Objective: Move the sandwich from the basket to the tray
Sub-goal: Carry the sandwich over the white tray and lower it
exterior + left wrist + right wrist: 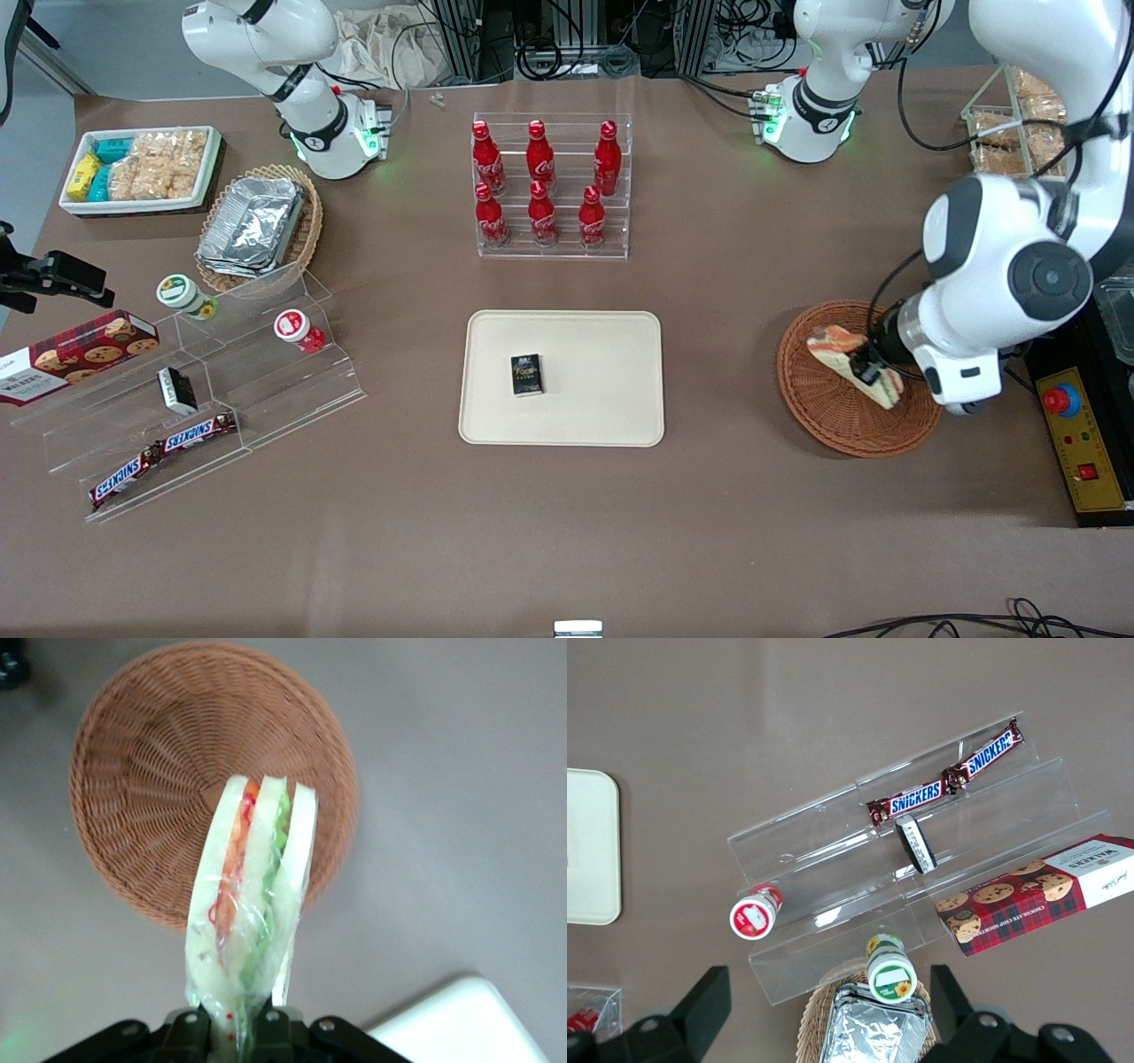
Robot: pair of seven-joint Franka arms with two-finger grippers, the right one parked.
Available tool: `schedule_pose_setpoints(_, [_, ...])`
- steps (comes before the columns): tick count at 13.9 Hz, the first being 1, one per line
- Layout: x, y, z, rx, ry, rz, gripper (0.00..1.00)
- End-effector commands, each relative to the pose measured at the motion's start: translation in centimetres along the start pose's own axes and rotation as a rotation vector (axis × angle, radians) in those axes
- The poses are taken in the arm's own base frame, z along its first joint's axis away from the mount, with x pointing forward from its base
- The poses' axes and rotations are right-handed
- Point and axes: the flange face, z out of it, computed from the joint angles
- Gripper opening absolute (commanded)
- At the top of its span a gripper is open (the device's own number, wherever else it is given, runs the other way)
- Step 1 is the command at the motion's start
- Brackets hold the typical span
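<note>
the hand (pixel 237 1028) holds the sandwich (pixel 252 895) above the basket (pixel 142 771), toward the working arm's end from the tray (pixel 620 416).

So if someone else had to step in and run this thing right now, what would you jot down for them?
Gripper: shut on the sandwich, holding it near its middle, lifted above the basket.
Basket: at the working arm's end of the table, nothing else in it.
Tray: mid-table, nearer the front camera than the cola bottle rack; a small dark box lies on it.
Done: sandwich gripped and raised.
Left: carry it over to the tray, set it on a bare part beside the box, let go.
</note>
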Motion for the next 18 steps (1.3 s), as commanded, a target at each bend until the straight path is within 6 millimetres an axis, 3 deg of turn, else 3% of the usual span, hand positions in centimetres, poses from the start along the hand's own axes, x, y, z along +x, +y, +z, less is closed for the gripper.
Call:
schedule_pose_setpoints(1, [-5.3, 4.7, -2.1, -0.008, -0.045, 0.363, 0.00])
schedule_pose_setpoints(3, [-9.8, 7.6, -0.3, -0.022, -0.089, 0.584, 0.00])
schedule_pose_setpoints(5, [-13.7, 10.6, 3.7, -0.011, -0.153, 0.687, 0.00])
schedule_pose_setpoints(8, [-18.5, 14.9, 10.4, 0.028, -0.080, 0.811, 0.00])
schedule_pose_setpoints(11, [-19.8, 17.4, 15.2, 0.000, -0.117, 0.834, 0.00])
schedule_pose_setpoints(15, [-20.9, 20.5, 21.2, -0.018, -0.038, 0.786, 0.03])
schedule_pose_setpoints(16, [-20.5, 20.5, 21.9, -0.009, -0.035, 0.768, 0.20])
schedule_pose_setpoints(18, [-20.1, 20.5, 21.8, -0.012, -0.036, 0.768, 0.75])
